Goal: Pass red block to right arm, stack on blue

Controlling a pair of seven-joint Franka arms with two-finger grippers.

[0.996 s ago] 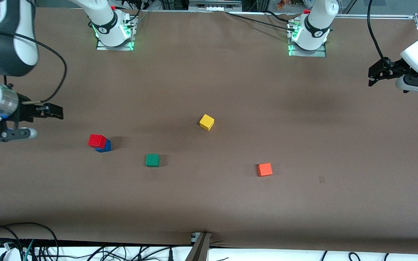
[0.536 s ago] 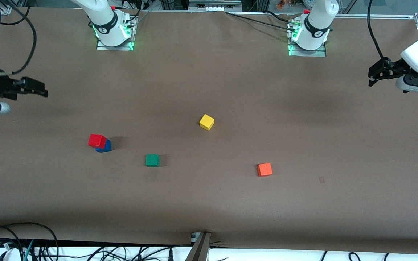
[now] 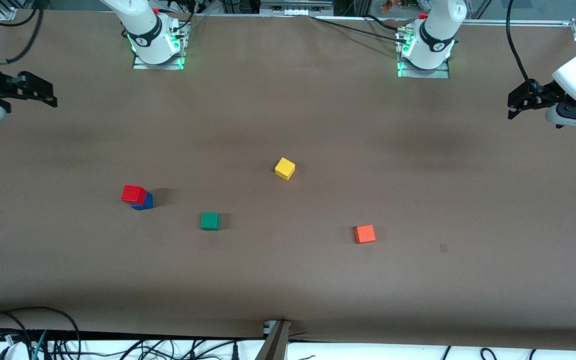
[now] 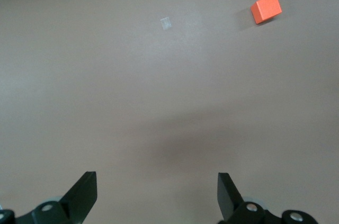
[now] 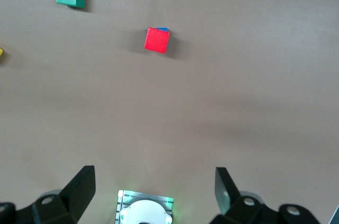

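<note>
From the front, the red block [image 3: 133,193] sits on the blue [image 3: 145,202], slightly askew, toward the right arm's end of the tabletop [image 3: 288,280]. The right pincer [image 3: 38,93] hangs empty over that end's edge, the nearer of the two; the left pincer [image 3: 518,102] waits over the other end, well apart.

In the left wrist view, its fingers [image 4: 82,195] stand wide, holding nothing; only the orange cube [image 4: 266,8] shows.

In the right wrist view, fingers [image 5: 79,187] are spread wide and empty, the stack lying ahead of them.
</note>
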